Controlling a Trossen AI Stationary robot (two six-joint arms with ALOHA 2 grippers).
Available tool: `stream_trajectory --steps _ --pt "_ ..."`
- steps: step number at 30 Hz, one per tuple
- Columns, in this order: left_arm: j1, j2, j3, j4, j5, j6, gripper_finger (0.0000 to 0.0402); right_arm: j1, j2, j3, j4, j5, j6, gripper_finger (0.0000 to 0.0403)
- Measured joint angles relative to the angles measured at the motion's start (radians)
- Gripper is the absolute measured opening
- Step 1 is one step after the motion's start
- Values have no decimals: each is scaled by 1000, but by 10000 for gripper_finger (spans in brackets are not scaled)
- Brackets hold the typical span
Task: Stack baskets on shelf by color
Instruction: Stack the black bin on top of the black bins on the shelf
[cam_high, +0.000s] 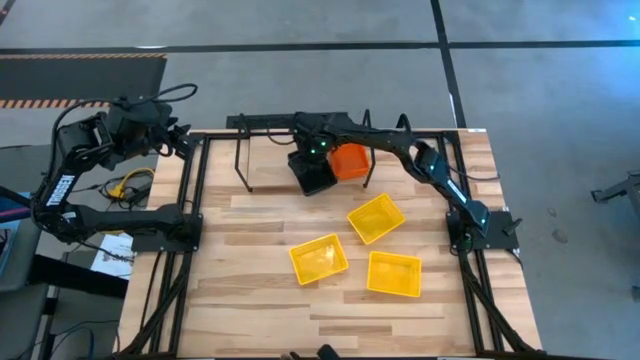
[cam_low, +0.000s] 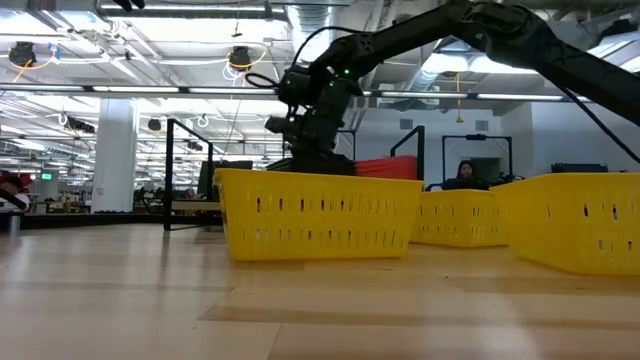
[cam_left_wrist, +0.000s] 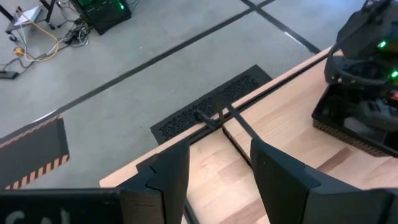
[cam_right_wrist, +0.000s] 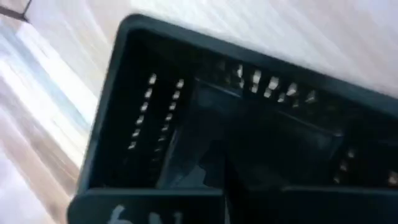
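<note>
The right tool (cam_high: 312, 160) is reaching over the far middle of the bench (cam_high: 260, 310), down at the black basket (cam_high: 313, 175) sitting on the shelf (cam_high: 262, 172). Its fingers are pressed together, buried in the basket; whether they are pinching a wall cannot be told. The red-orange basket (cam_high: 351, 161) is standing just beside the tool, touching or nearly touching the black one, so there is little spare room on that side. On the tool's other side, bare shelf board is lying open up to the wire frame's upright loop. Nearer the camera from the tool, three yellow baskets (cam_high: 375, 218) (cam_high: 319, 258) (cam_high: 394, 273) are lying loose on the bench, apart from one another and well clear of the shelf edge.

The left tool (cam_left_wrist: 217, 171) is waiting off the bench's far left corner, well apart from the right tool, its fingers (cam_left_wrist: 169, 171) spread and holding nothing.
</note>
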Motion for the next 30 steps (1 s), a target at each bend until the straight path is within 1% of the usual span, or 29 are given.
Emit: stream_trajectory --steps 3,6,8,11,17,22,24,30 --pt "0 1 0 -7 0 -1 159 11 -3 12 36 -1 3 12" --pt "0 1 0 -11 0 -7 159 23 -17 68 30 1 -18 14" --pt "0 1 0 -13 0 -7 159 34 -27 110 35 22 -30 14" --pt "0 1 0 -19 1 -7 159 35 -64 85 40 20 -40 11" --pt "0 1 0 -24 1 -7 159 49 -63 85 -22 25 -53 4" --pt "0 1 0 -24 1 -6 159 56 -25 83 -10 39 -76 10" --pt "0 1 0 -24 1 -6 159 46 -14 84 21 48 -83 10" --pt "0 1 0 -24 2 -6 159 9 19 83 40 49 -116 5"
